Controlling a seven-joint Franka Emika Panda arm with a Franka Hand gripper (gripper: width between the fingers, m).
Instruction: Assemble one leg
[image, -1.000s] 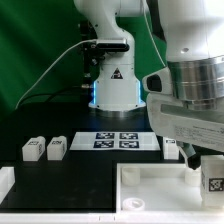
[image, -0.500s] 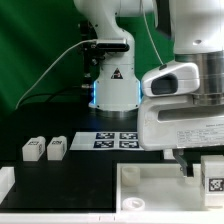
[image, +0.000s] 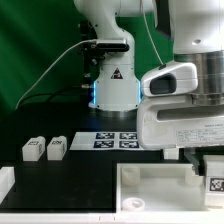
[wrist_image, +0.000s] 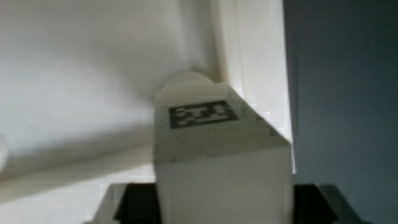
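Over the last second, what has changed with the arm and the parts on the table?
The arm turned its wrist at the exterior view's right, now hiding a leg that lay by the marker board. The gripper began closing on the leg by the white panel, hardly shifting. The two loose legs stayed put.

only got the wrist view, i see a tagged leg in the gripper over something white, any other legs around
observer: Yes. In the exterior view a loose leg and a second loose leg lie side by side on the black table, at that view's left.
operator: whats the white stuff behind it
observer: That is the white panel. The gripper is closing on the leg near the panel's end at the exterior view's right.
operator: and the marker board
observer: The marker board lies flat beyond the panel, in front of the arm's base.
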